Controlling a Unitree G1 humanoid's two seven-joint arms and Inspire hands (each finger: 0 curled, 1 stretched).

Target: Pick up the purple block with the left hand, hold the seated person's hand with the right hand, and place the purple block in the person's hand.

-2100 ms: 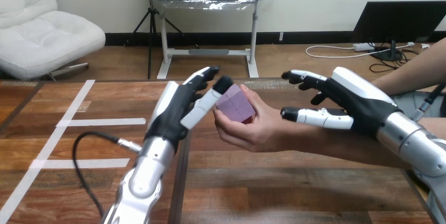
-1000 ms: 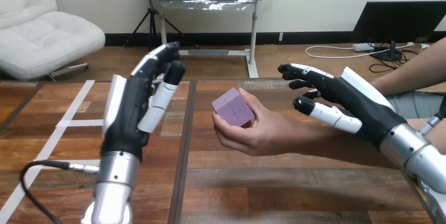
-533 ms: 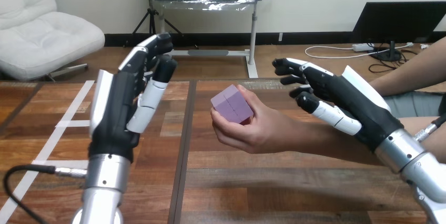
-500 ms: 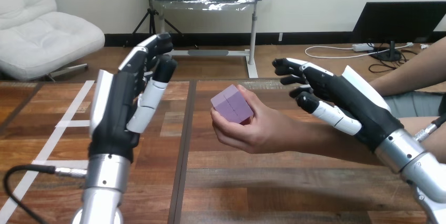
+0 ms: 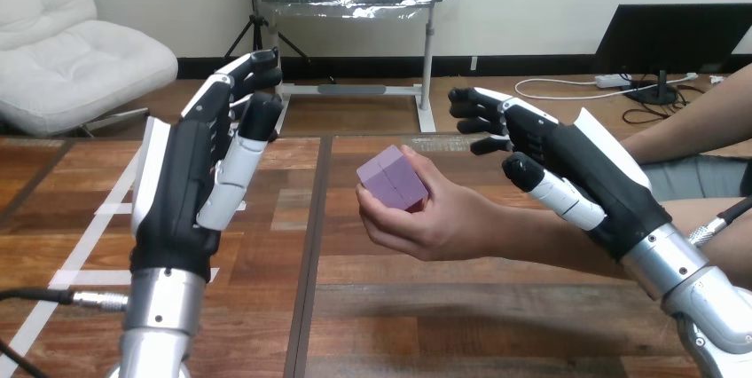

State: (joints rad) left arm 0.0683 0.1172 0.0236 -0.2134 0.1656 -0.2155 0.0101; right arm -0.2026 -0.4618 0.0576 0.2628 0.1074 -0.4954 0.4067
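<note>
The purple block [image 5: 393, 179] rests in the person's hand [image 5: 426, 218], whose fingers curl round it above the table's middle. My left hand [image 5: 191, 183] stands upright well to the left of the block, open, with its fingers bent and nothing in it. My right hand [image 5: 572, 169] is raised at the right, behind the person's wrist and apart from it, open with its fingers spread. The person's forearm runs from the right edge toward the centre.
The wooden table [image 5: 372, 307] has white tape lines [image 5: 106, 209] on its left part. A dark seam [image 5: 310, 245] runs down the table between my left hand and the person's hand.
My left hand has drawn back to the left, rising upright. My right hand has lifted slightly and stayed open. The person's hand keeps the block.
</note>
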